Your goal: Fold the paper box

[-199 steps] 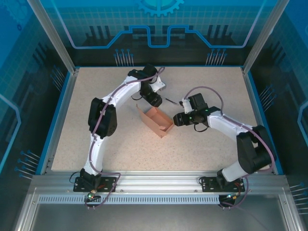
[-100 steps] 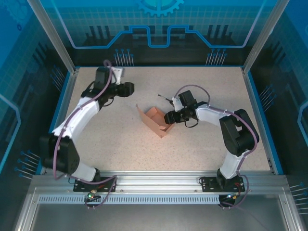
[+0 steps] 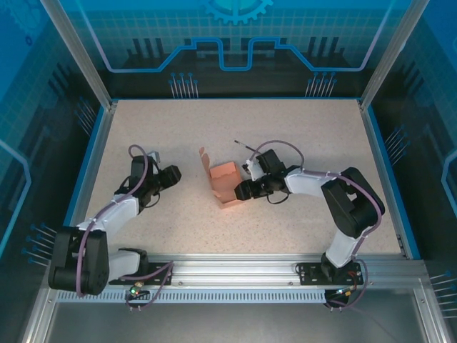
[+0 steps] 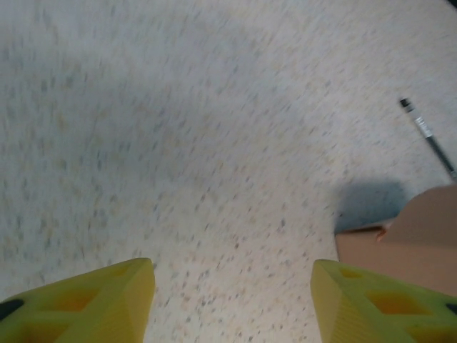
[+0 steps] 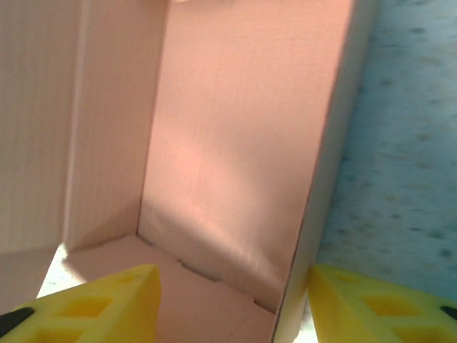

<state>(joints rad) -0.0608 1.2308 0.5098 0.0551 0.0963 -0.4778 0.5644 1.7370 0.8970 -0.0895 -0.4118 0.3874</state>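
Nearest me, the left arm lies low along the left side of the desk point(image 3: 300, 236). The left hand point(image 3: 173, 174) hangs over bare speckled surface, well apart from the paper box point(image 3: 223, 177). On the left wrist camera its two yellow fingers point(image 4: 107, 304) stand wide apart with nothing between them. Their roots are cut off by the bottom of the frame, and the surface under them is blurred.

The box sits around the middle of the desk, half-formed, with a loose flap sticking up at its far left corner. The left wrist camera catches only one pink corner of it at the right edge, behind a patch of shadow.

The right hand point(image 3: 240, 191) is pushed up against the box's right side, and from above its fingers are hidden under the wrist. The right wrist camera is so close that the box overflows the frame, showing pink inner walls, a floor crease and one upright wall seen edge-on. The right fingers point(image 5: 100, 307) are spread. One is inside the box and the other outside over the desk, with that wall between them, close to the outer finger. I cannot tell whether it touches. They are not clamped on it.

Just beyond lies a thin dark stick point(image 3: 245, 147). Its near end runs up to the right wrist, where I lose it.
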